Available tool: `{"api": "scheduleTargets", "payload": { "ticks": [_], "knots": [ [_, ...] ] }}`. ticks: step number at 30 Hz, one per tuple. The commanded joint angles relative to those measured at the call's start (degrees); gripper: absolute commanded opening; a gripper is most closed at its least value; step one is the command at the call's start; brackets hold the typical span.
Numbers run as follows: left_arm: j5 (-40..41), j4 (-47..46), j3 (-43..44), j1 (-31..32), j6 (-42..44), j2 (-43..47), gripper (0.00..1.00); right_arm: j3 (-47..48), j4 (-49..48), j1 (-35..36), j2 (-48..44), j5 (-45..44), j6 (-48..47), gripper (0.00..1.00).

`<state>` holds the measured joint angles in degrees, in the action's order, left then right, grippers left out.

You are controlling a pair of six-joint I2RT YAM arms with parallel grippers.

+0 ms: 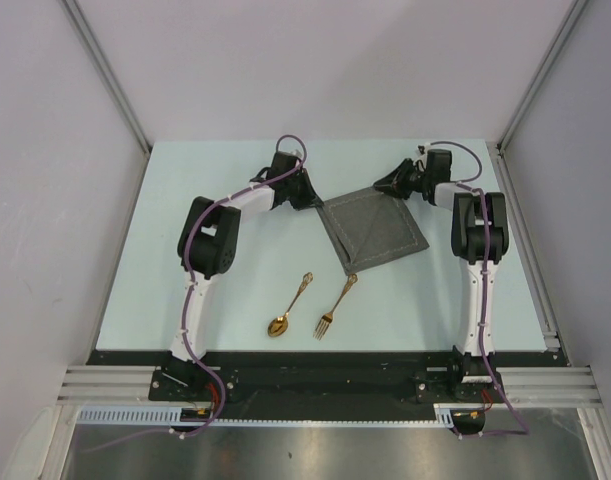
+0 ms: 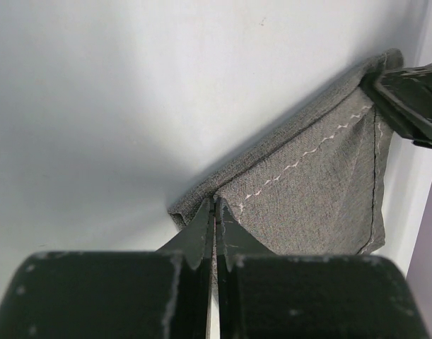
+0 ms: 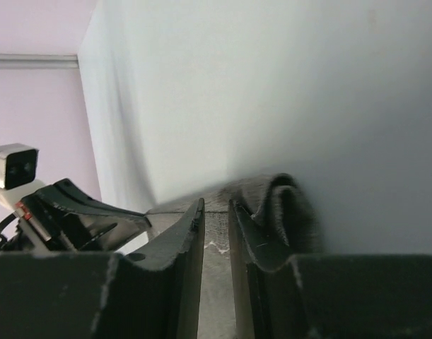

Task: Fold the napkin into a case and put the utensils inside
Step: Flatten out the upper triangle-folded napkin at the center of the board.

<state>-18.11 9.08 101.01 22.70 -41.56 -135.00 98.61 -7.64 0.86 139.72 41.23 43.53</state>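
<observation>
Top view: the napkin (image 1: 375, 232) lies as a folded grey square mid-table (image 1: 185, 220). The left gripper (image 1: 310, 197) and right gripper (image 1: 383, 186) each sit at a far corner, likely so the left one holds its corner still while the right one lets go, while the spoon (image 1: 284, 313) and fork (image 1: 335, 307) lie apart, nearer the bases. 
Left wrist: jaws pinched flat on the cloth's corner, the stitched hem running off toward the other gripper. 
Right wrist: jaws narrow, with cloth in the slit and bunched beside one finger (image 3: 254, 240), which reads as letting the cloth go.

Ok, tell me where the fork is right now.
In the top view the fork lies on the table just right of the spoon, on the near side of the napkin.
</observation>
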Motion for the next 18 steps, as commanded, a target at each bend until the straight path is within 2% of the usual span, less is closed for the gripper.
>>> {"api": "scheduleTargets", "payload": {
  "ticks": [1,7,9,13,18],
  "knots": [
    [1.0,-1.1,0.5,-0.6,0.0,1.7,0.0,4.3,-0.6,-0.5,2.1,0.8,0.2,0.24],
    [1.3,-1.2,-0.1,-0.9,0.3,2.4,0.0,8.4,9.6,0.5,-2.3,0.2,-5.0,0.27],
    [1.3,-1.3,-0.5,-1.0,0.2,2.5,0.0,5.9,10.6,0.5,-7.6,-0.7,-5.7,0.29],
    [1.3,-1.6,-1.0,-1.1,0.1,2.6,0.0,1.6,15.0,1.2,-15.3,-3.8,-11.1,0.4],
    [1.5,-2.0,-1.9,-1.1,-0.4,2.9,0.0,-9.1,12.9,2.1,-21.1,-1.5,-11.5,0.41]
  ]
}}
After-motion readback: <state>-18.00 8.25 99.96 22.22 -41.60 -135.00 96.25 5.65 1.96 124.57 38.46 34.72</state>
